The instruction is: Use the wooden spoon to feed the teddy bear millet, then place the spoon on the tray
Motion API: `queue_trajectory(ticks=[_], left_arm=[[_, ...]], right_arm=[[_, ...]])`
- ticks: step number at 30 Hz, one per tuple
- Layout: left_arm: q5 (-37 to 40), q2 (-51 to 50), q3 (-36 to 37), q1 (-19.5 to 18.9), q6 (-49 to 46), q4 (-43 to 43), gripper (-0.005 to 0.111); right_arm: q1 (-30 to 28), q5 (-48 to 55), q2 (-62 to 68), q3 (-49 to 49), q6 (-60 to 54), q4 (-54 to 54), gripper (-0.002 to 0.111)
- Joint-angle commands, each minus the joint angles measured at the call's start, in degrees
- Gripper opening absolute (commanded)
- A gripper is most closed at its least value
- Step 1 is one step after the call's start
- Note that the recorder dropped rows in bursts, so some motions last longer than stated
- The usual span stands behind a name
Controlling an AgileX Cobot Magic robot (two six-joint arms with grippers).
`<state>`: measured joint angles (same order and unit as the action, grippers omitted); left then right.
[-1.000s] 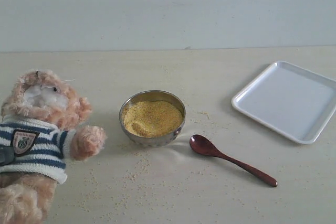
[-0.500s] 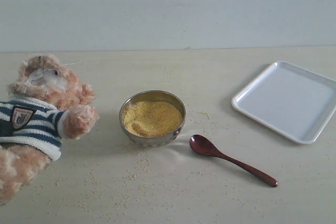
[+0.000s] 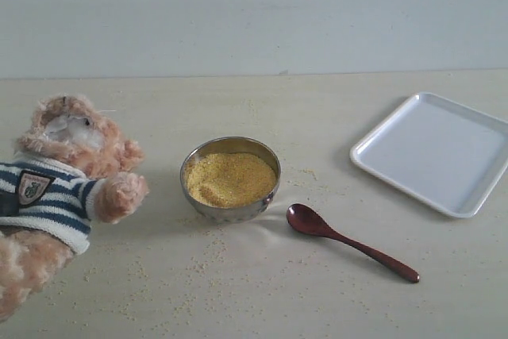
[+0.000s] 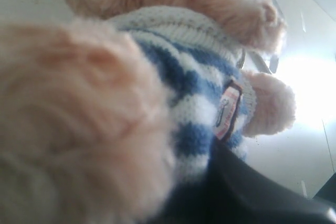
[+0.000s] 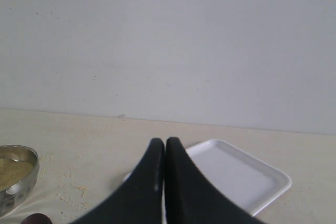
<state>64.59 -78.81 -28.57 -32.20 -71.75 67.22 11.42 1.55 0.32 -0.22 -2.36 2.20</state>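
Pale beige surface [image 3: 317, 109]. Teddy bear [image 3: 55, 188] leans at the left edge; left hand [image 4: 252, 192] is a dark blur against its shirt, can't tell its grip. White tray [image 3: 436, 148] far right. Right hand [image 5: 165, 142] is pinched together. Steel bowl [image 3: 230, 212] of millet [image 3: 230, 179] sits mid-surface, wooden spoon [image 3: 349, 242] just right of it.

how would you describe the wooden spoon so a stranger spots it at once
Find the steel bowl of millet, centre of the exterior view. The wooden spoon lies just right of it, nearer the camera. It alone is slim and dark reddish-brown.
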Motion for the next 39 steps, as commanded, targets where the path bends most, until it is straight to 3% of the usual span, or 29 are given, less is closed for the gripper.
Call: queue_trajectory(ticks=[1, 25, 33, 39], left_arm=[[2.11, 0.05, -0.35, -0.17, 0.14, 1.48, 0.005], [1.65, 0.05, -0.35, -0.17, 0.14, 1.48, 0.005], [1.65, 0.05, -0.35, -0.17, 0.14, 1.48, 0.005], [1.65, 0.05, -0.35, -0.17, 0.14, 1.48, 0.005]], right_arm=[[0.04, 0.10, -0.32, 0.22, -0.13, -0.07, 0.000], [0.04, -1.55, -0.32, 0.22, 0.02, -0.07, 0.000], [0.04, -14.14, -0.32, 0.22, 22.13, 8.22, 0.000], [0.18, -12.77, -0.32, 0.22, 32.70, 5.45, 0.000]])
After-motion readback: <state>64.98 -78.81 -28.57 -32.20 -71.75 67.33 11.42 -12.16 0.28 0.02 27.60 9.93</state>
